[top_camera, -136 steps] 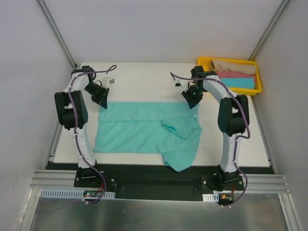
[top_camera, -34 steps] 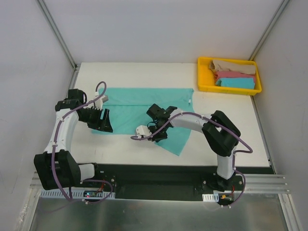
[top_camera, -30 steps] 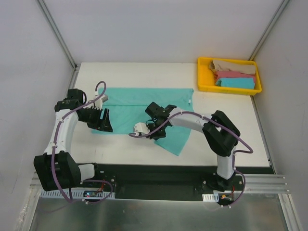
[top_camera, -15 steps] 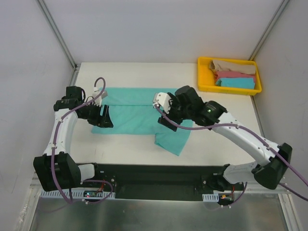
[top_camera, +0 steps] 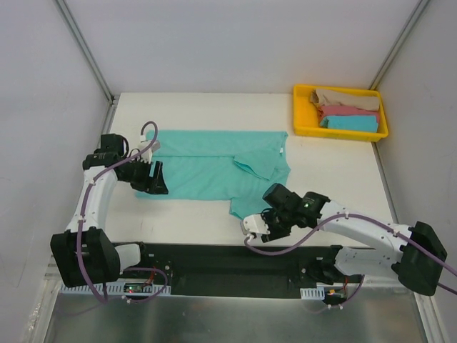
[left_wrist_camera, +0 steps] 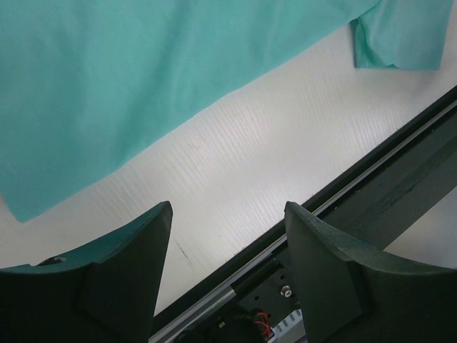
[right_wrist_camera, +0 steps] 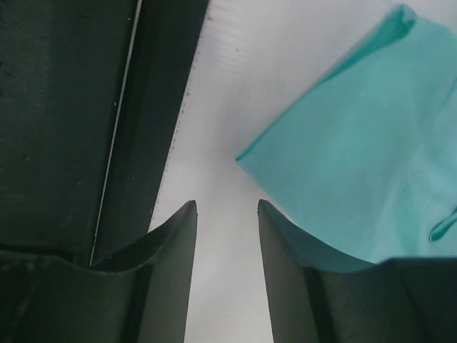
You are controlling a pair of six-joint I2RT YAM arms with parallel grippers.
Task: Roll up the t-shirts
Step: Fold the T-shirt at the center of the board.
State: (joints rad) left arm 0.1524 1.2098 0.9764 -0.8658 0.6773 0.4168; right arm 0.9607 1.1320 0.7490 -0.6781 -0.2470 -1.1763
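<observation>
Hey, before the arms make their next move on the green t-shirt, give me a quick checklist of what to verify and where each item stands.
1. Left hand empty, jaws apart: ok.
2. Right hand empty, jaws apart: ok.
3. Sea-green t-shirt folded into an even strip: not ok, a flap juts toward the near edge.
4. Right hand on fabric: not ok, over bare table, shirt corner just ahead.
5. Other t-shirts inside the yellow tray: ok.
6. Roll started: not ok.

Yellow plastic tray (top_camera: 335, 133) at far right corner of white table (top_camera: 214, 114). Black base strip (top_camera: 214, 254) along near edge, silver rail (top_camera: 78, 266) beside it. Grey walls (top_camera: 228, 43) around.
</observation>
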